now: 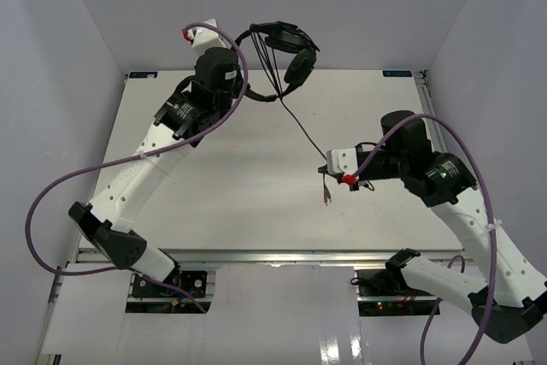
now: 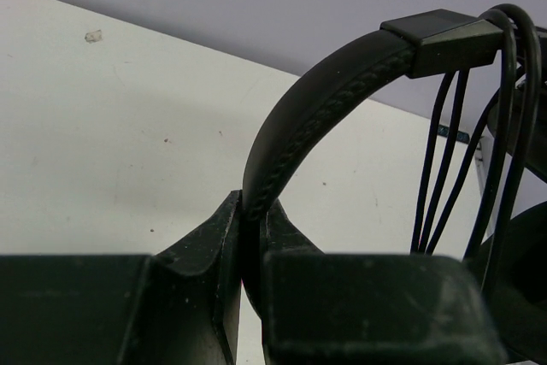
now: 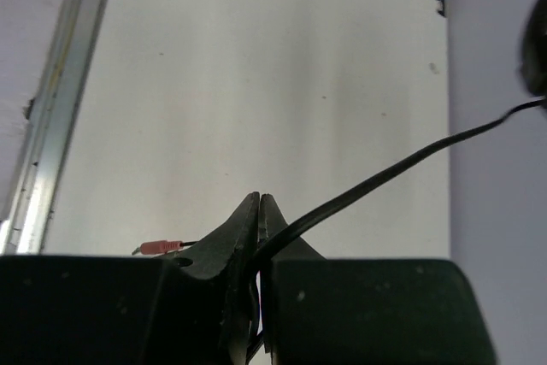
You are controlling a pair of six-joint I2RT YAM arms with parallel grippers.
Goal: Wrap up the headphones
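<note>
The black headphones [image 1: 289, 47] hang in the air above the table's far edge. My left gripper [image 1: 242, 40] is shut on the headband [image 2: 308, 117] and holds them up. Several loops of the thin black cord [image 2: 444, 160] lie around the headband beside an earcup [image 2: 526, 271]. The cord [image 1: 301, 130] runs taut down to my right gripper [image 1: 325, 167], which is shut on it [image 3: 376, 181]. The free end with the reddish plug [image 1: 325, 197] dangles below that gripper; the plug also shows in the right wrist view [image 3: 160, 247].
The white table [image 1: 256, 203] lies below both arms. Purple robot cables [image 1: 51, 203] loop at the left and right. Grey walls enclose the back and sides. A metal rail [image 1: 256, 256] runs along the near edge.
</note>
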